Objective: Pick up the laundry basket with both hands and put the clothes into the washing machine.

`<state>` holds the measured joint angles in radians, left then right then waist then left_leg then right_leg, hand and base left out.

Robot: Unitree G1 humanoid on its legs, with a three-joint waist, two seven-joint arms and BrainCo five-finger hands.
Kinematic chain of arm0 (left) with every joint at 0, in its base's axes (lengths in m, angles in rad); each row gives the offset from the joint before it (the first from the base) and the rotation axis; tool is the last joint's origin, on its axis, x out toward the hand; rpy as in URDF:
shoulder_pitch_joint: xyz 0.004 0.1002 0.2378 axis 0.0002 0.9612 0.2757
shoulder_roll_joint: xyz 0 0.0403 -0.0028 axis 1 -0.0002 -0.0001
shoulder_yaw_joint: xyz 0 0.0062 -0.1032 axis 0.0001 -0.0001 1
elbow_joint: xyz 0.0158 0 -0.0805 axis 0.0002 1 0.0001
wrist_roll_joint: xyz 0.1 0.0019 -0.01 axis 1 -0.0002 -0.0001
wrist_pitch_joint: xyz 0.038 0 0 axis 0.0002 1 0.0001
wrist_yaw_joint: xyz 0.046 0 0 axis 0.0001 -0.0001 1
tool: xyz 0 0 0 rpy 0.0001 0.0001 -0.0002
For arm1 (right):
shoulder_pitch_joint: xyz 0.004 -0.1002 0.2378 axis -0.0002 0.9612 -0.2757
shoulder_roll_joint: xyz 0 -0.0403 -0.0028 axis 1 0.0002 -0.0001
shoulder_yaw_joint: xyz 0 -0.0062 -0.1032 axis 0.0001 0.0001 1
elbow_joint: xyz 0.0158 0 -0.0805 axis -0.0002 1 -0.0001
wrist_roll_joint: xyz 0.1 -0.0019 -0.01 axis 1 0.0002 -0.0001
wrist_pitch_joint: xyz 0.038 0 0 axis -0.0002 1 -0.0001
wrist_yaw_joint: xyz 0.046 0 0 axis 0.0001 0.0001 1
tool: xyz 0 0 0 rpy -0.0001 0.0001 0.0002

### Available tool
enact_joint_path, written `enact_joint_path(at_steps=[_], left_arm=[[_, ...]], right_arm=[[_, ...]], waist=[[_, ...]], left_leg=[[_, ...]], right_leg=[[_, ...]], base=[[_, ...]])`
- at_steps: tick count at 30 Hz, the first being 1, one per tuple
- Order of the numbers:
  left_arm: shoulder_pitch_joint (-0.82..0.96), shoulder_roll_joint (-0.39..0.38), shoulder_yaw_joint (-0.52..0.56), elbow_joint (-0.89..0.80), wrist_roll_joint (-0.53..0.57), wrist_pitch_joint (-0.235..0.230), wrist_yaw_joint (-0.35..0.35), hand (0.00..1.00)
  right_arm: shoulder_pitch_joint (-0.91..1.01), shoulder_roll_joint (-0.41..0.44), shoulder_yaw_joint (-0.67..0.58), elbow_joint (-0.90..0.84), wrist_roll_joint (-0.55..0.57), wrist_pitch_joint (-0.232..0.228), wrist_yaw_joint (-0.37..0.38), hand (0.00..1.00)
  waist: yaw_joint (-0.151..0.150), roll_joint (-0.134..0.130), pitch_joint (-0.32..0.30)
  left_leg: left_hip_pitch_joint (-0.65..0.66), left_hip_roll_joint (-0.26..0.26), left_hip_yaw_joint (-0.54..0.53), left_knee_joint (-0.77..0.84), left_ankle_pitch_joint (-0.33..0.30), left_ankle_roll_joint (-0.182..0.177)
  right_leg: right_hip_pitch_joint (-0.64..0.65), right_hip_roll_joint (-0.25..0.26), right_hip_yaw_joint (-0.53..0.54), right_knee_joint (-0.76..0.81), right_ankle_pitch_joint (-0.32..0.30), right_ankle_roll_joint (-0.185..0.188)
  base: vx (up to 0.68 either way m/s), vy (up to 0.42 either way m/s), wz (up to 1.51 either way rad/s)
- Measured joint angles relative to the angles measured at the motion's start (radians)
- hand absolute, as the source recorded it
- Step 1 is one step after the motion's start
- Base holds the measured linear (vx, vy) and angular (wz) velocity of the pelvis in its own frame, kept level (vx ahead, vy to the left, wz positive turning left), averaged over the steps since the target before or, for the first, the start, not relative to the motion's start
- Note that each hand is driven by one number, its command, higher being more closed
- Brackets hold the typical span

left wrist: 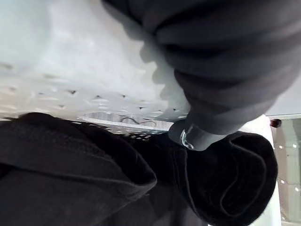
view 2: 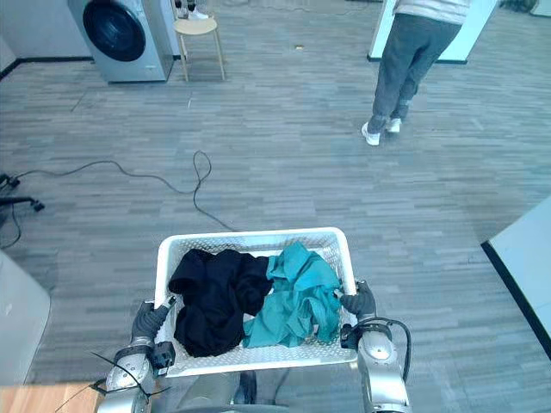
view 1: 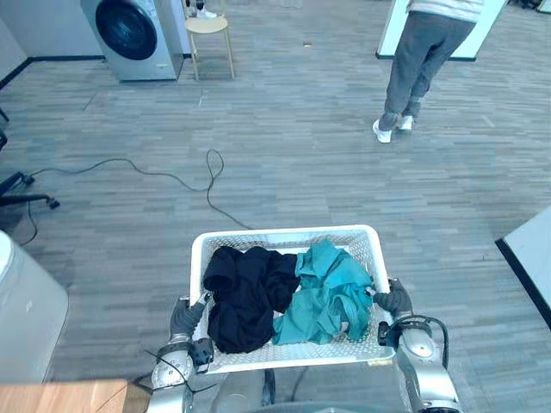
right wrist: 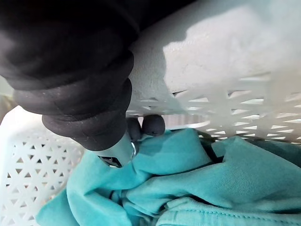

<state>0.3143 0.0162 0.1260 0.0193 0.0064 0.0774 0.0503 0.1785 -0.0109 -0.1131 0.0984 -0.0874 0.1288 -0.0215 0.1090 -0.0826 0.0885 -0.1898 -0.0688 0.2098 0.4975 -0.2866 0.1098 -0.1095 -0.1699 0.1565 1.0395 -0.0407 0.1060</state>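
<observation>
— Two hands on the basket, then? Where is it?

— Yes. The basket [view 1: 284, 234], white with a latticed wall, is at 6 o'clock in the head views, close in front of the robot and held between the hands.

— Left side first.

— The left hand [view 1: 183, 317] grips the rim at about the basket's 8 o'clock. From its wrist camera, one silver finger or thumb, I cannot tell which, hooks over the rim and points down the inner wall, just beside black cloth. The rest of that hand's fingers are hidden by the dark cover, so that one hook is all I can vouch for.

— And the other?

— The right hand [view 1: 394, 299] is at the basket's 3 o'clock. Its wrist camera shows dark fingertips [right wrist: 153, 125] curled over the rim into the basket, touching teal cloth. It clasps the rim.

— What lies inside?

— A black garment [view 1: 245, 297] fills the 9 o'clock half and a teal garment [view 1: 331, 288] the 3 o'clock half. Both are crumpled, and they touch in the middle.

— The washing machine?

— The washing machine [view 1: 133, 34] stands at 11 o'clock, well apart from the basket across the grey floor [view 1: 301, 146], with its round dark door facing the room. A wooden chair [view 1: 209, 26] stands just beside it, on its 3 o'clock side. A person [view 1: 422, 60] in grey trousers and white shoes stands at 1 o'clock.
</observation>
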Motion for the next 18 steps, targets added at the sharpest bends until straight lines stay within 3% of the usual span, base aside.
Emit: enact_joint_path(at_steps=[1, 2, 3, 4, 5, 7, 8, 9, 10, 11, 12, 13, 14, 15, 16, 17, 18], left_arm=[[0.002, 0.009, -0.009, -0.001, 0.002, 0.006, 0.000, 1.00], [0.002, 0.012, -0.023, -0.002, 0.006, 0.015, 0.000, 1.00], [0.002, 0.015, -0.031, -0.002, 0.006, 0.017, 0.000, 1.00], [-0.008, 0.027, -0.046, -0.010, 0.005, 0.017, 0.000, 1.00], [-0.019, 0.031, -0.046, -0.010, 0.006, 0.018, 0.000, 1.00], [-0.036, 0.043, -0.056, -0.009, 0.008, 0.025, -0.002, 1.00], [-0.039, 0.045, -0.060, -0.009, 0.008, 0.025, -0.003, 1.00], [-0.040, 0.042, -0.061, -0.006, 0.009, 0.025, -0.003, 1.00], [-0.046, 0.027, -0.068, 0.018, 0.010, 0.026, -0.005, 1.00], [-0.056, 0.007, -0.069, 0.035, 0.010, 0.031, -0.006, 1.00], [-0.069, -0.010, -0.072, 0.042, 0.010, 0.035, -0.009, 1.00], [-0.074, -0.022, -0.072, 0.050, 0.011, 0.035, -0.011, 1.00], [-0.049, -0.045, -0.064, 0.073, 0.010, 0.034, -0.021, 1.00], [-0.032, -0.038, -0.061, 0.060, 0.010, 0.031, -0.027, 1.00], [-0.037, -0.054, -0.056, 0.066, 0.007, 0.017, -0.030, 1.00], [-0.049, -0.050, -0.055, 0.066, 0.007, 0.018, -0.031, 1.00], [-0.051, -0.031, -0.049, 0.069, 0.008, 0.022, -0.032, 1.00]], right_arm=[[0.020, 0.011, -0.008, 0.000, 0.001, -0.001, 0.000, 1.00], [0.037, 0.019, -0.010, 0.000, 0.002, -0.002, 0.000, 1.00], [0.038, 0.019, -0.013, -0.001, 0.002, -0.002, 0.000, 1.00], [0.037, 0.023, -0.033, -0.005, 0.006, -0.003, 0.000, 1.00], [0.038, 0.032, -0.043, -0.005, 0.009, -0.004, 0.000, 1.00], [0.039, 0.050, -0.072, -0.006, 0.010, -0.004, 0.001, 1.00], [0.040, 0.050, -0.075, -0.006, 0.010, -0.004, 0.002, 1.00], [0.040, 0.047, -0.075, -0.006, 0.010, -0.004, 0.002, 1.00], [0.051, 0.035, -0.076, -0.006, 0.010, -0.003, 0.001, 1.00], [0.048, 0.017, -0.080, -0.011, 0.009, -0.001, 0.000, 1.00], [0.054, -0.004, -0.088, -0.034, 0.009, 0.002, 0.000, 1.00], [0.069, -0.016, -0.090, -0.048, 0.009, 0.003, 0.000, 1.00], [0.107, -0.027, -0.079, -0.072, 0.011, 0.002, 0.002, 1.00], [0.119, -0.015, -0.067, -0.085, 0.010, 0.004, 0.002, 1.00], [0.108, -0.023, -0.075, -0.085, 0.011, -0.003, 0.000, 1.00], [0.092, -0.017, -0.082, -0.069, 0.011, -0.001, 0.000, 1.00], [0.070, -0.009, -0.073, -0.035, 0.011, 0.008, -0.001, 1.00]], waist=[[-0.038, 0.009, 0.011], [-0.065, 0.036, 0.016], [-0.066, 0.041, 0.012], [-0.072, 0.051, 0.013], [-0.076, 0.052, 0.013], [-0.110, 0.059, 0.015], [-0.126, 0.058, 0.013], [-0.128, 0.060, 0.012], [-0.142, 0.096, -0.009], [-0.145, 0.126, -0.023], [-0.150, 0.142, -0.015], [-0.161, 0.143, 0.000], [-0.149, 0.187, -0.019], [-0.137, 0.179, -0.026], [-0.119, 0.239, -0.018], [-0.112, 0.254, -0.015], [-0.080, 0.228, 0.005]], left_leg=[[0.086, -0.017, -0.031, -0.002, -0.043, 0.010], [0.159, -0.021, -0.053, -0.036, -0.076, 0.000], [0.196, -0.021, -0.054, -0.066, -0.082, -0.005], [0.281, -0.019, -0.077, -0.148, -0.094, -0.014], [0.316, -0.018, -0.093, -0.174, -0.094, -0.014], [0.420, 0.013, -0.143, -0.230, -0.104, -0.033], [0.475, 0.028, -0.183, -0.245, -0.124, -0.067], [0.503, 0.041, -0.201, -0.243, -0.133, -0.084], [0.529, 0.086, -0.265, -0.211, -0.139, -0.093], [0.512, 0.124, -0.318, -0.132, -0.128, -0.110], [0.464, 0.124, -0.359, 0.028, -0.036, -0.154], [0.439, 0.111, -0.364, 0.118, 0.056, -0.149], [0.358, 0.123, -0.320, 0.341, 0.407, -0.205], [0.327, 0.122, -0.298, 0.420, 0.581, -0.195], [0.189, 0.174, -0.283, 0.673, 0.493, -0.156], [0.116, 0.176, -0.287, 0.773, 0.418, -0.144], [-0.032, 0.170, -0.267, 0.867, 0.268, -0.086]], right_leg=[[-0.069, 0.040, -0.007, 0.193, -0.009, 0.024], [-0.155, 0.056, -0.066, 0.250, -0.056, 0.020], [-0.205, 0.055, -0.103, 0.226, -0.086, 0.010], [-0.315, 0.053, -0.195, 0.083, -0.136, -0.018], [-0.351, 0.057, -0.222, 0.006, -0.142, -0.027], [-0.371, 0.113, -0.266, -0.410, -0.108, -0.037], [-0.353, 0.151, -0.253, -0.630, -0.045, -0.055], [-0.352, 0.176, -0.237, -0.670, 0.021, -0.050], [-0.346, 0.220, -0.227, -0.640, 0.129, -0.082], [-0.346, 0.238, -0.265, -0.575, 0.100, -0.168], [-0.349, 0.216, -0.300, -0.457, 0.045, -0.219], [-0.355, 0.192, -0.316, -0.353, 0.025, -0.261], [-0.281, 0.257, -0.363, -0.438, -0.035, -0.217], [-0.213, 0.285, -0.364, -0.565, -0.024, -0.280], [-0.124, 0.350, -0.342, -0.617, -0.086, -0.318], [-0.086, 0.366, -0.333, -0.628, -0.112, -0.323], [0.022, 0.363, -0.287, -0.661, -0.158, -0.323]], base=[[0.63, 0.204, 0.81], [0.62, 0.173, 0.72], [0.76, 0.187, 0.34], [0.64, 0.150, 0.09], [0.84, 0.140, 0.35], [0.86, 0.029, 0.67], [0.82, -0.027, 0.60], [0.86, -0.065, 0.64], [0.72, -0.068, 0.49], [0.92, -0.099, 0.66], [0.73, -0.093, 0.56], [0.99, -0.196, 0.58], [0.72, -0.198, 0.22], [0.75, -0.262, -0.17], [0.44, -0.133, -0.39], [0.78, -0.073, -0.53], [0.73, 0.013, -0.36]])
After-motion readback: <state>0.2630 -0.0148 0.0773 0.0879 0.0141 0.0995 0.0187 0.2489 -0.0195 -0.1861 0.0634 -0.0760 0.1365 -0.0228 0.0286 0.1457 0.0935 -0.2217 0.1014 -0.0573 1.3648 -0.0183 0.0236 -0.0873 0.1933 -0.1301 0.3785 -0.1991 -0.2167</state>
